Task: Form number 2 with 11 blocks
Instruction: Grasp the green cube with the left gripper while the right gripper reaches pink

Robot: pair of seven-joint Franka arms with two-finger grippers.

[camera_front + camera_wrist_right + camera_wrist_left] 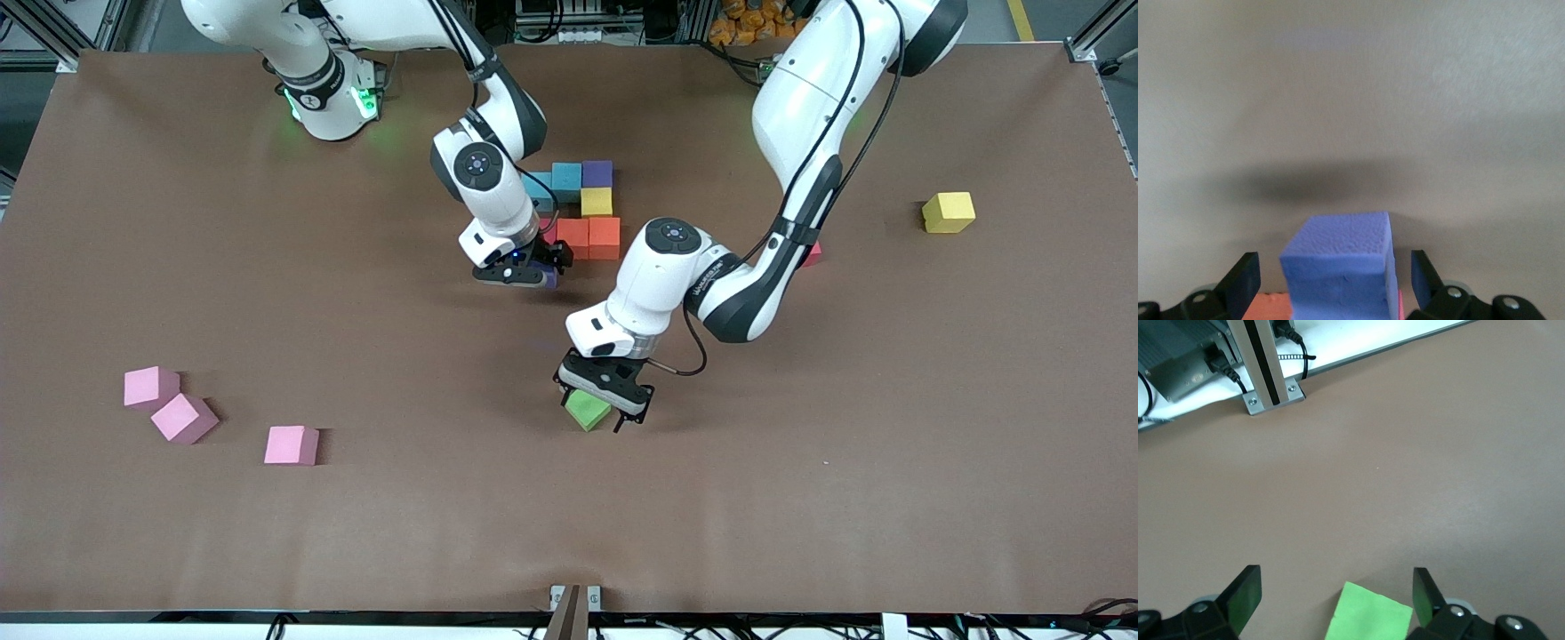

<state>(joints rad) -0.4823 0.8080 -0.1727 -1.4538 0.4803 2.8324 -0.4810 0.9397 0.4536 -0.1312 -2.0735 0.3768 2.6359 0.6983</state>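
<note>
Green block (588, 410): on the table, turned cornerwise, between the spread fingers of the left gripper (603, 397), untouched.
Left wrist view: a gap shows only on the left side of the block.
Purple block (1341, 267): between the released right gripper's (524, 271) fingers, beside the orange blocks (589, 237).

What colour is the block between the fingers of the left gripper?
Green: the block shows best in the front view.

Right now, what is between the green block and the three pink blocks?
Nothing. In the front view, only bare brown table lies between the green block and the pink blocks.
</note>
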